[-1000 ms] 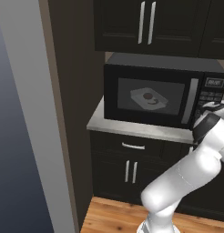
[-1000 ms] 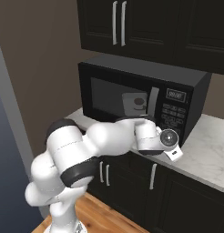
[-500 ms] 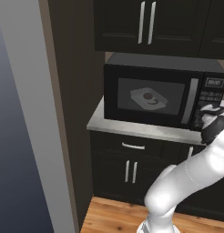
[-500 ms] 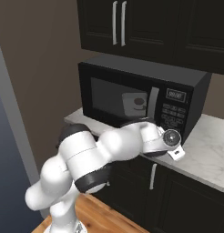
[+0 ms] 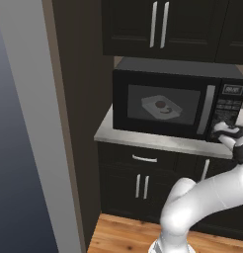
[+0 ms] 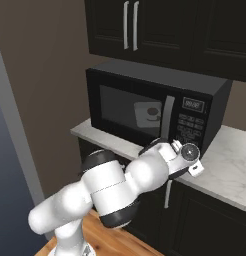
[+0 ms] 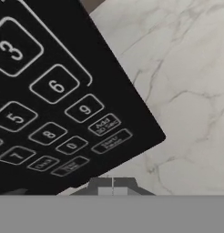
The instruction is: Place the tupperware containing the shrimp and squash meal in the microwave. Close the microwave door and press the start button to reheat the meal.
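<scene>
The black microwave [image 5: 173, 69] stands on the counter with its door [image 5: 163, 105] shut and the silver bar handle [image 5: 208, 111] upright. Through the glass lies the tupperware [image 5: 162, 106] with the red-orange lump and curved strip of the meal [image 5: 163, 106] in it. From the right base view the tupperware [image 6: 147, 114] also shows behind the window. My gripper [image 7: 113, 185] is shut with nothing held, its tips right at the lower edge of the keypad [image 7: 50, 104], below the bottom row of buttons. The hand [image 5: 231, 134] sits at the keypad's lower corner.
Marble counter [image 7: 186, 91] runs to the right of the microwave [image 6: 160, 107]. Dark cabinets hang above [image 5: 160, 24] and stand below [image 5: 143, 183]. A tall brown wall panel [image 5: 79, 123] closes off the left side, with wood floor [image 5: 123, 234] beneath.
The hand has edged closer to the keypad's lower part. The arm's elbow has swung down and to the right. The door stays shut.
</scene>
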